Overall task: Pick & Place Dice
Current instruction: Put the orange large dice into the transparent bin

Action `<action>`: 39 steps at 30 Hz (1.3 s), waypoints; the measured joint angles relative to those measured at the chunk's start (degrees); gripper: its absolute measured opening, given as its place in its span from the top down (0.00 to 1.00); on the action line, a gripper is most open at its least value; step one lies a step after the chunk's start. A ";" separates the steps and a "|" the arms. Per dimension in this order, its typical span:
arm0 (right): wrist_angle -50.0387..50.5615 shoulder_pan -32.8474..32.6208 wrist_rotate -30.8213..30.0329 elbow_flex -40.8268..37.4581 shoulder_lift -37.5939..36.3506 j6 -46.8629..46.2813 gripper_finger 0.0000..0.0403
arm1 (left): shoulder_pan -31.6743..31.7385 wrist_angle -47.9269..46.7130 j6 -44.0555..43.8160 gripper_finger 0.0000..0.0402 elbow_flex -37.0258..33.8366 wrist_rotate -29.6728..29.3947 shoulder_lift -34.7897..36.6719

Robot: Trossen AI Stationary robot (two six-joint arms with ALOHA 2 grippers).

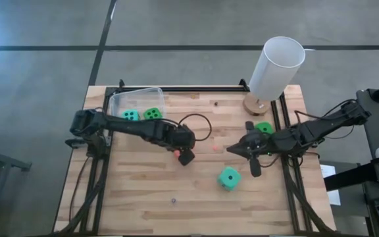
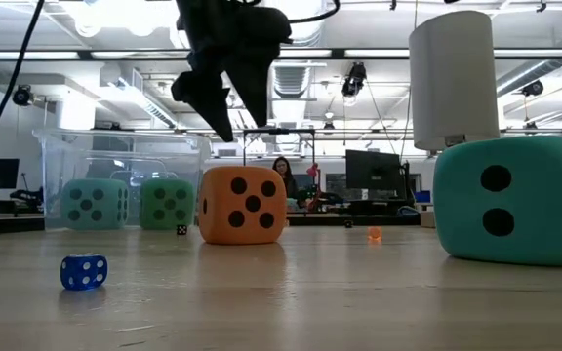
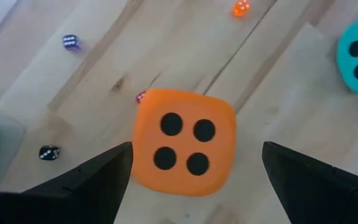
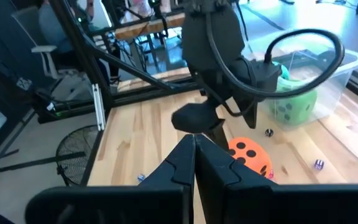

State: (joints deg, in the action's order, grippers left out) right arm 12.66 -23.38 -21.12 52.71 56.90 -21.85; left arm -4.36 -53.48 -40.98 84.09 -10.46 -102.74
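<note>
- The orange die [image 3: 184, 142] sits on the wooden table [image 1: 143, 197] near the middle, four-pip face up, directly beneath the left gripper [image 3: 191, 171]; in the left wrist view it lies between the two dark fingers [image 3: 98, 177], a clear gap only on the right side.
- The left gripper stands wide and holds nothing. In the low view it hangs just above the die's top, not touching it.
- A cube has no long axis, so what matters is squareness: the die's side faces look slightly turned against the finger line, though this view makes that hard to judge.
- The left arm is clearly the nearer one. The right gripper [image 1: 232, 151] waits to the right of the die, fingers pressed together and empty.
- The teal die [image 1: 228, 178] lies well apart towards the near right; a green die [image 1: 264, 127] sits beside the right arm.
- The tabletop also carries scattered tiny dice: a blue one [image 2: 84, 272], a small orange one [image 3: 241, 8], a black one [image 3: 49, 152].
- Further back, the clear plastic tub [image 1: 120, 99] holds a green die and another teal one, and a tall white cylinder [image 1: 276, 66] stands at the far right corner.
- Beyond the table is an open workshop with monitors, ceiling lights and a seated person [image 2: 283, 172].
</note>
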 joint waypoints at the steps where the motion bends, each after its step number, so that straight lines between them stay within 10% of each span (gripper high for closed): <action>1: 0.00 0.00 0.00 0.00 -0.35 -0.02 0.98 | 0.24 -0.29 0.02 0.11 0.00 0.02 0.00; 28: -0.92 0.35 0.13 0.27 4.18 12.88 0.98 | 0.72 -0.38 3.70 0.14 -0.07 0.00 -0.28; 39: 2.46 -0.26 0.58 0.25 -5.75 11.77 0.98 | 0.70 -0.41 3.64 0.12 -0.09 0.00 -0.28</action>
State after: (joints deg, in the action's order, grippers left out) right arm 15.12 -23.64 -20.54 52.95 51.15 -10.08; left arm -3.66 -53.89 -37.34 84.01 -10.46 -103.02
